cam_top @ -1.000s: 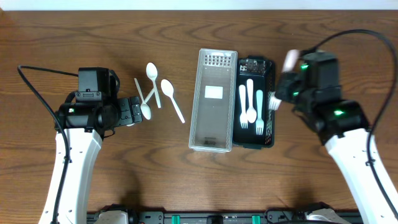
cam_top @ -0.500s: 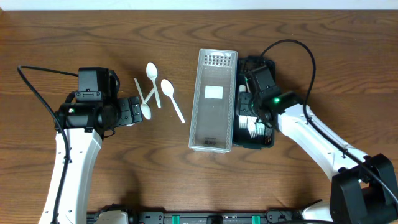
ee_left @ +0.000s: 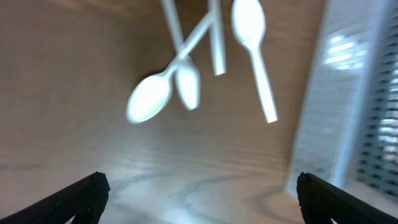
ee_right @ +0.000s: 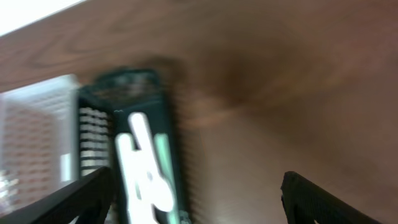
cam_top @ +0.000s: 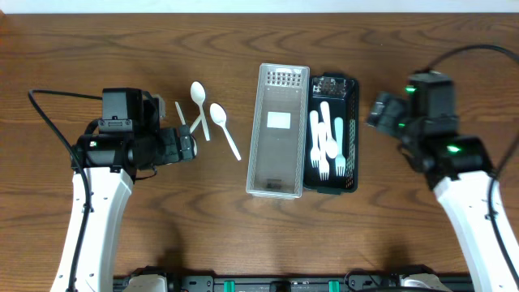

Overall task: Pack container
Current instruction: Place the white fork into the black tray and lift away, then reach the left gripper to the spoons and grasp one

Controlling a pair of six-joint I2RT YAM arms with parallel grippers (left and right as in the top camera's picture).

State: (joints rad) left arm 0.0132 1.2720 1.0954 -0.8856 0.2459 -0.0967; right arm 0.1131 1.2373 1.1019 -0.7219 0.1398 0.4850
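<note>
Several white forks already lie in the black basket; the clear bin touching it looks empty. Four spoons lie unpacked on the table. Left gripper hovers by them, fingers wide apart; right gripper, spread and empty, hangs beside the basket.

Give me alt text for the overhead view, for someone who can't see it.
Two long trays sit side by side on a wooden table: a clear tray and, to its right, a black tray holding white forks. White spoons lie loose left of the clear tray, near the left gripper; the right gripper is right of the black tray.
</note>
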